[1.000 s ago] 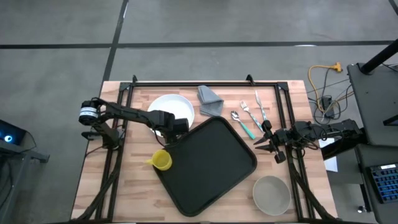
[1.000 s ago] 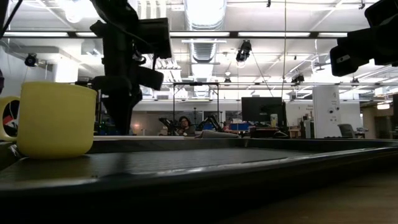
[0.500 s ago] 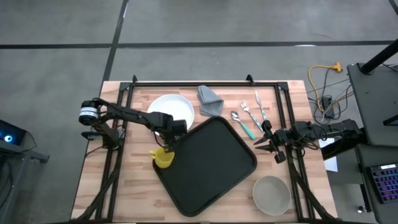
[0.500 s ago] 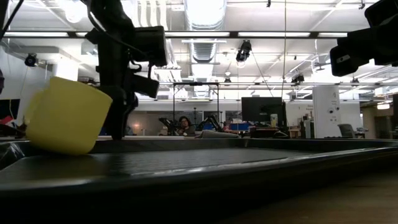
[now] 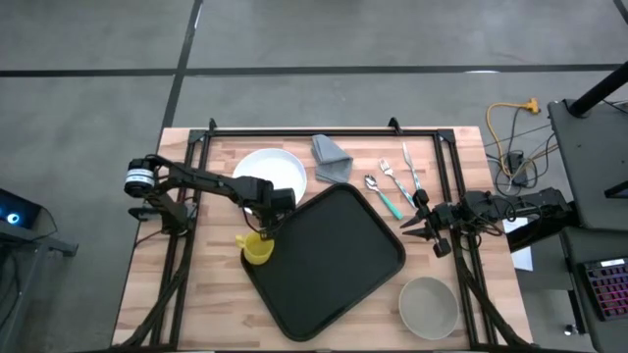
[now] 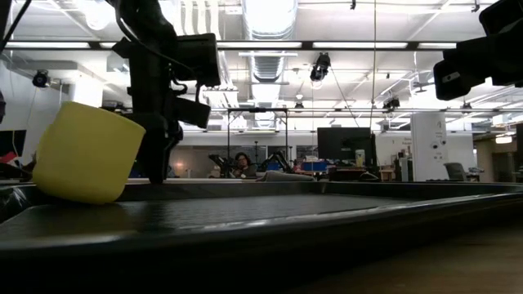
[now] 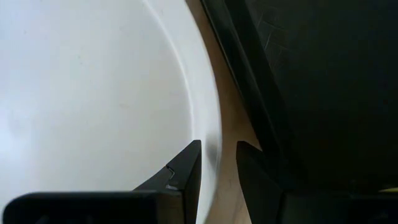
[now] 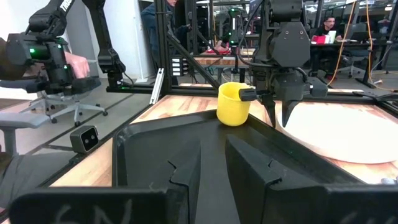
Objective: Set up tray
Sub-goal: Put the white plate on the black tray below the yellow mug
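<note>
The left end effector [image 5: 266, 227] is hovering with narrow jaws over the gap between the white plate [image 5: 272, 173] and the tray [image 5: 329, 257], beside a tilted yellow cup [image 5: 256, 251]. The tray is lying askew mid-table [image 5: 196, 284]. The right end effector [image 5: 416, 227] is waiting, slightly parted, holding nothing. People are sitting in the room behind.

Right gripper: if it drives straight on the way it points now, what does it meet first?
Judging from its wrist view, the right gripper points across the tray, so it would likely clear the near rim and pass over the empty tray floor, then meet the yellow cup and left gripper at the far edge. Height is uncertain.
</note>
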